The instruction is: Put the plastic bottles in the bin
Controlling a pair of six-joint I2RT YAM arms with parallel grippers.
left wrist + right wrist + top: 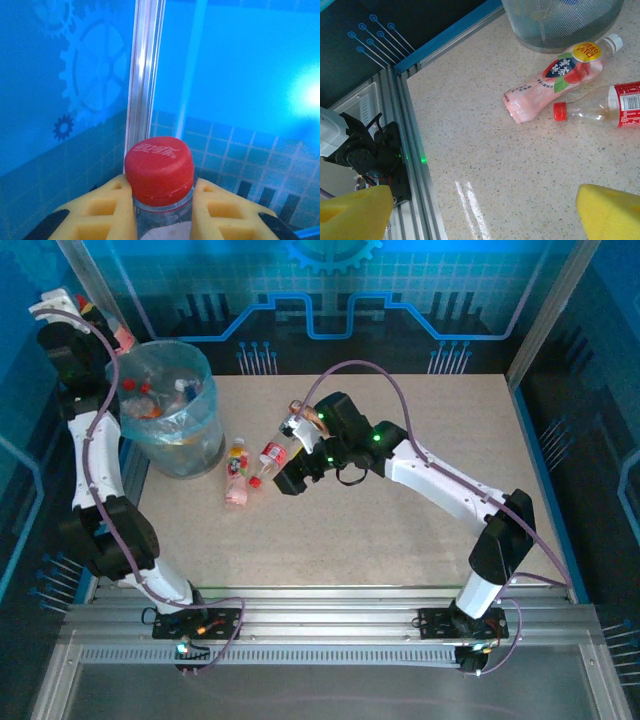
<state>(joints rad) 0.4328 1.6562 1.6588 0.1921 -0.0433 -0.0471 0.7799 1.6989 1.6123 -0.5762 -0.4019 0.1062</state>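
High at the back left, my left gripper (112, 330) (161, 186) is shut on the neck of a clear plastic bottle with a red cap (159, 167), beside and above the bin (196, 436). The bin (560, 27) is grey, lined with a pale bag, and has several bottles inside. Two bottles lie on the table just right of it: a pink one (236, 476) (555, 82) and a clear one with a red label and cap (270, 458) (600, 106). My right gripper (296, 454) (485, 200) hovers open next to the red-labelled bottle, with nothing between its yellow fingers (355, 212).
The table's front edge is an aluminium rail (415, 165), with the left arm's base (367, 150) at it. Blue walls close in the back and sides. Bare tabletop (400, 530) stretches across the middle and right.
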